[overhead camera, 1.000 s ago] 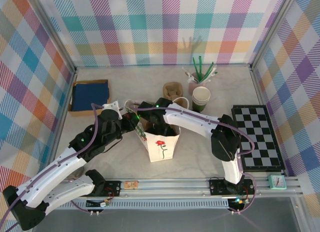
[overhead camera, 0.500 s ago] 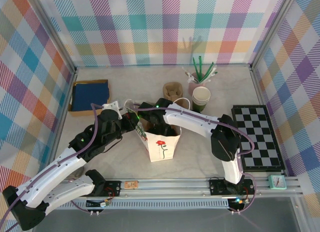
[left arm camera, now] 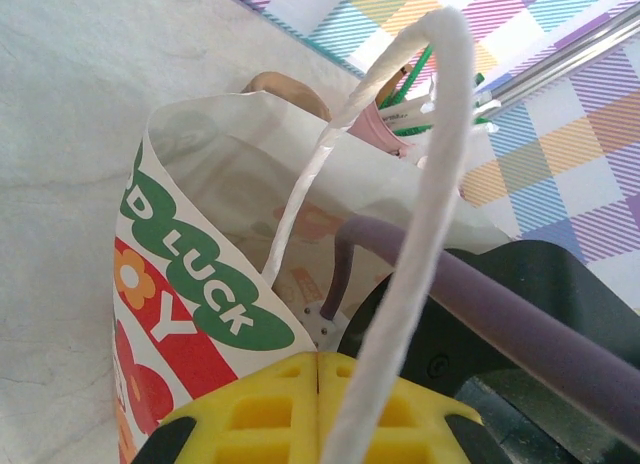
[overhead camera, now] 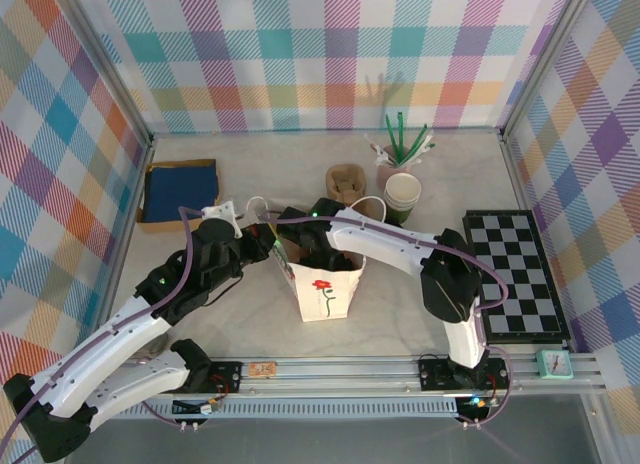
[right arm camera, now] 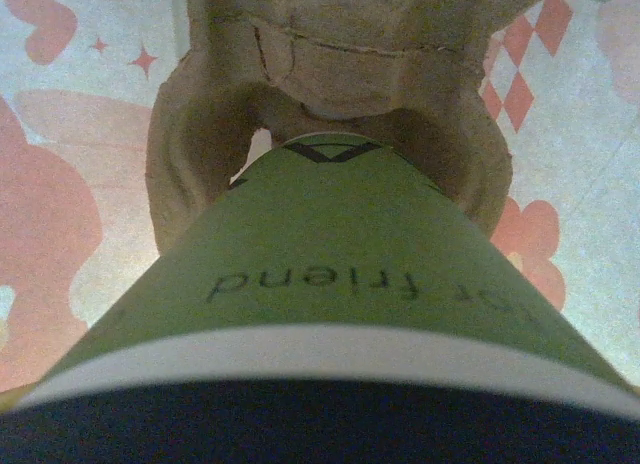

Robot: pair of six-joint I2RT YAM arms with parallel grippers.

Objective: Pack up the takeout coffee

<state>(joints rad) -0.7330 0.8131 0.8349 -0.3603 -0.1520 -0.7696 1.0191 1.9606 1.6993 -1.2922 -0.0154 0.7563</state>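
**Item: takeout coffee** (right arm camera: 330,254). Small green paper cup with a pale band under a black lid and printed lettering on its side. It sits inside the white paper bag (overhead camera: 326,292). Its base is seated in a brown pulp cup holder (right arm camera: 330,64) on the bag's floor, and its lid end points up toward the right wrist camera.

**Relative to right pincer** (overhead camera: 322,254): the pincer reaches down through the bag mouth and the cup is directly beneath it, filling the wrist view. The jaws stand wide. The fingers are hidden by the cup, so it cannot be told whether they grip the cup or stand clear of it.

**Left pincer** (left arm camera: 318,384): yellow fingers are closed together on the bag's paper rim at its left side. The white cord handle loops up past the jaws.

**Bag**: upright near the middle of the bench (overhead camera: 250,174) with its mouth open. A red flower is printed on the near face and green "LUCK" lettering on the side panel.

**Other stock on the bench, all apart from the bag:**
- Stack of lidless cups (overhead camera: 403,192), behind and to the right
- Spare pulp tray (overhead camera: 346,180), beside that stack
- Pot of green and white sticks (overhead camera: 400,149), at the back
- Chessboard (overhead camera: 515,274), at the right edge
- Blue pad (overhead camera: 180,191), at the left
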